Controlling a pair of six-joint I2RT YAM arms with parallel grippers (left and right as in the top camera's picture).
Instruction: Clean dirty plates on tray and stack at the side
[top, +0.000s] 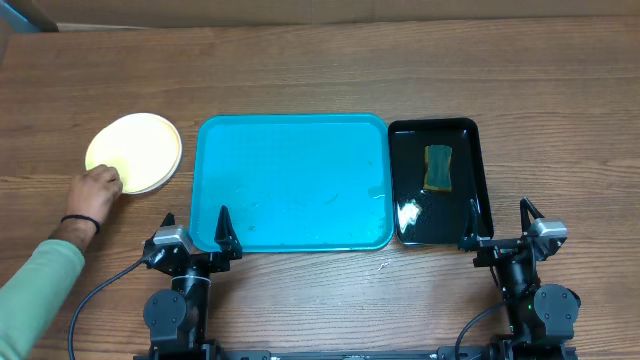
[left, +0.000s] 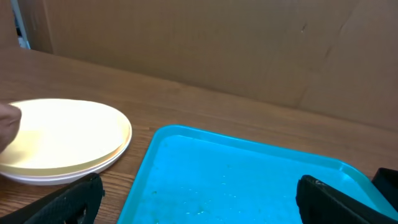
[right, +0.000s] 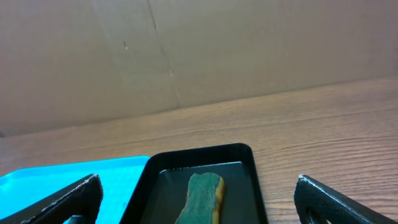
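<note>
Scanned tabletop (top: 320, 70) first: plain wood, nothing loose on it but the plates.
Found the tray (top: 290, 180) mid-frame, bare of plates, only faint specks on its floor.
Noted the black tray (top: 478, 170) just beside it at right, touching or nearly.
Located the plates (top: 140, 148) at upper left, off the tray, stacked on the tabletop near its left rim. Yellow-green one on top, white underneath; couldn't confirm the count. No smear seen on the top face.
Saw a person's hand (top: 98, 188) touching the stack's lower-left edge.
Read left tool (top: 195, 222) and right tool (top: 497, 215) at bottom of frame as spread wide, pinching nothing.
Spotted the sponge (top: 438, 167) lying flat in the black tray, untouched by either tool.
Judged cleaning and stacking done or close to it.
Advised no arm motion with a hand in the workspace, then a check of stack alignment and hidden plate faces before sign-off.
</note>
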